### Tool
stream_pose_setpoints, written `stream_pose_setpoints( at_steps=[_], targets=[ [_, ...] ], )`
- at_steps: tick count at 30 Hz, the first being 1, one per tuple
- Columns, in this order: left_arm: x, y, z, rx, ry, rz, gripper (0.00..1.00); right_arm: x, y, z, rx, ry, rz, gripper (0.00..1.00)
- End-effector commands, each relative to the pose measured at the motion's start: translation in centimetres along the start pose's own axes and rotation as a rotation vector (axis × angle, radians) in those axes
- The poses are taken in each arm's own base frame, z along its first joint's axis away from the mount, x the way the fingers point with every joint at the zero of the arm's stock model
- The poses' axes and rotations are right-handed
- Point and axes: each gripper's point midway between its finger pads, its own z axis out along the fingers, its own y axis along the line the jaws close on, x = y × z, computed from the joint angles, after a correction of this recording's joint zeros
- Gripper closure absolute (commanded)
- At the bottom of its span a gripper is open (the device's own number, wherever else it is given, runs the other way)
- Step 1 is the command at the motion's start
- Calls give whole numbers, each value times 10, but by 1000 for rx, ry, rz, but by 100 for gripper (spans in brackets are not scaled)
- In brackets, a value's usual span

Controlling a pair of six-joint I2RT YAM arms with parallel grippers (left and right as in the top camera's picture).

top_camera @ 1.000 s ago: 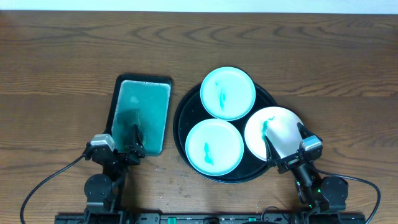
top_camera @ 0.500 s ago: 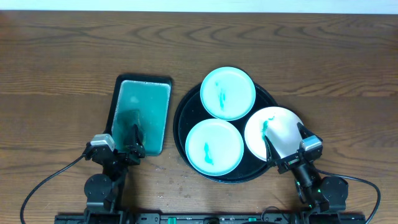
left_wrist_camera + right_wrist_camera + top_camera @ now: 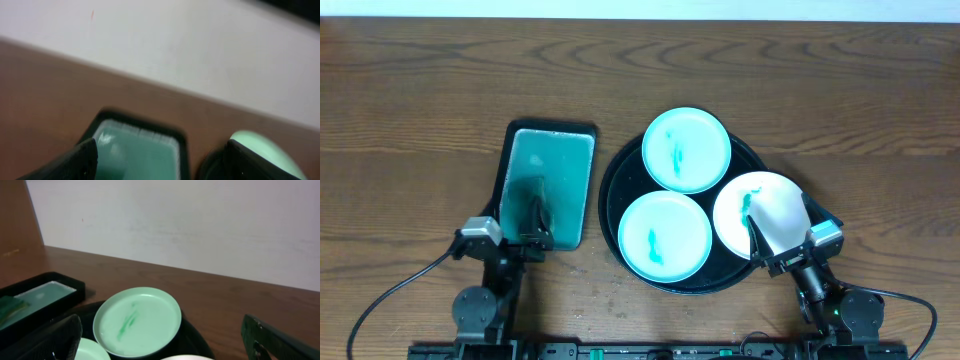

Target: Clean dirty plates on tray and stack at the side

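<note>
The right gripper has its jaws spread wide and grips nothing. Seen from overhead, its two fingers stand on either side of the near right part of the right plate; I cannot tell whether they touch it. That plate, with a teal smear toward its left side, lies across the right rim of the tray. The far plate lies across the far rim and the near left plate lies inside the tray, each smeared teal. The left gripper is also spread open with nothing between its fingers. It is over the near end of the rectangular dish of teal liquid, just left of the tray. Tray and dish stand on the wooden table, toward its near edge.
</note>
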Motion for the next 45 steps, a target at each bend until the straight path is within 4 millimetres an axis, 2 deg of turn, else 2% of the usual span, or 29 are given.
stream_pose_setpoints(
  at_steps=[1,6,12,16,20,24,27,28,29,32,35,37,40,45],
  targets=[
    [-44,-18,-6,52,-100,-8,19,-21,5,-3,-24,-39,-11,1],
    [-62,-25,-4,5,30,-13,19,-49,10,-1,-50,16,60,1],
    [-70,-34,11,-79,369,-30,19,-67,8,17,-57,343,165,1],
    [-63,-47,16,-89,646,-71,19,-69,6,32,-80,598,255,1],
    [-40,-51,15,-113,880,-122,19,-69,0,56,-89,703,330,1],
    [-8,-44,16,-153,1045,-157,19,-46,13,68,-130,827,600,1],
    [14,-39,8,-192,1165,-182,19,-32,13,80,-119,869,715,1],
    [22,-38,2,-204,1218,-196,12,-29,18,82,-145,887,729,4],
    [29,-38,-5,-214,1270,-210,1,-22,22,81,-157,919,732,12],
    [41,-34,-15,-218,1364,-188,1,13,38,66,-130,1091,671,21],
    [44,-33,-19,-218,1393,-179,1,51,53,39,-53,1287,557,37],
    [43,-33,-18,-216,1387,-178,1,76,59,23,20,1393,486,37],
    [37,-36,-15,-207,1364,-174,1,111,72,6,79,1491,410,32],
    [17,-42,-1,-179,1295,-161,0,148,89,1,81,1555,389,35]
  ],
)
